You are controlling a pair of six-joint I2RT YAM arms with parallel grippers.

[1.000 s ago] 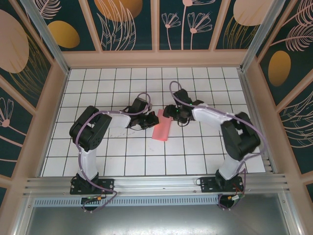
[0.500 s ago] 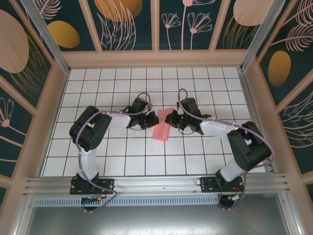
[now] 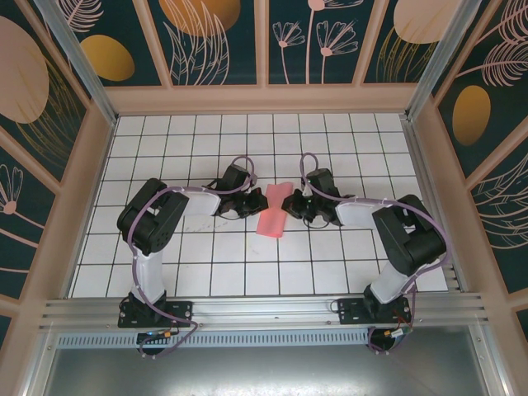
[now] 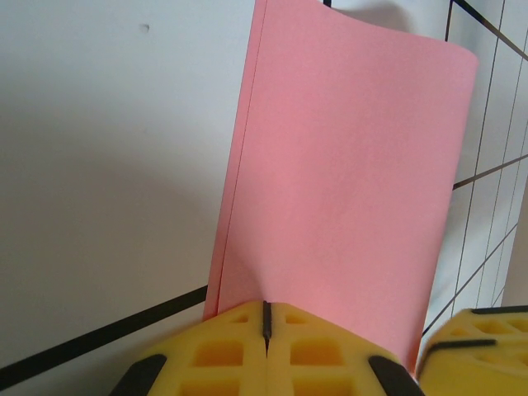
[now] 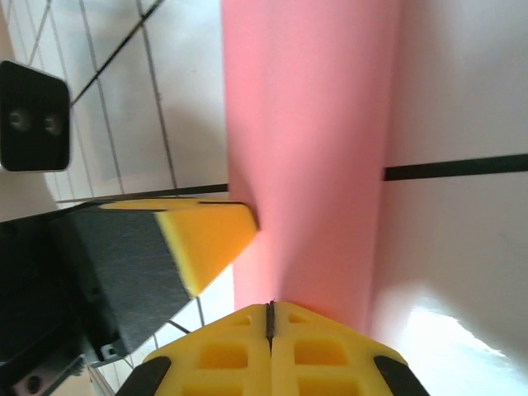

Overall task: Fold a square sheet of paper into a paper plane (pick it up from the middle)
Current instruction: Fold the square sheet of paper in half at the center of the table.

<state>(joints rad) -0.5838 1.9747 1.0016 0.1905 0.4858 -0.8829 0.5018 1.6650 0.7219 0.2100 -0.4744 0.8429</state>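
The square sheet of paper (image 3: 272, 218) is salmon pink and folded into a long double-layer strip lying on the tiled table. My left gripper (image 3: 256, 204) is shut on its left long edge, and in the left wrist view the sheet of paper (image 4: 346, 165) runs away from the closed yellow jaws of the left gripper (image 4: 266, 307). My right gripper (image 3: 289, 204) is shut on the opposite edge. In the right wrist view the sheet of paper (image 5: 305, 124) stretches ahead of the right gripper (image 5: 270, 307), with a yellow fingertip (image 5: 206, 235) of the left gripper touching the far side.
The white gridded table (image 3: 247, 264) is enclosed on three sides by dark teal patterned walls in beige frames (image 3: 91, 173). An aluminium rail (image 3: 264, 309) carries both arm bases at the near edge. A yellow fingertip (image 4: 474, 351) of the right gripper sits at the lower right of the left wrist view.
My right gripper came in toward the paper's right edge and shut on it. The left gripper and the paper have stayed where they were.
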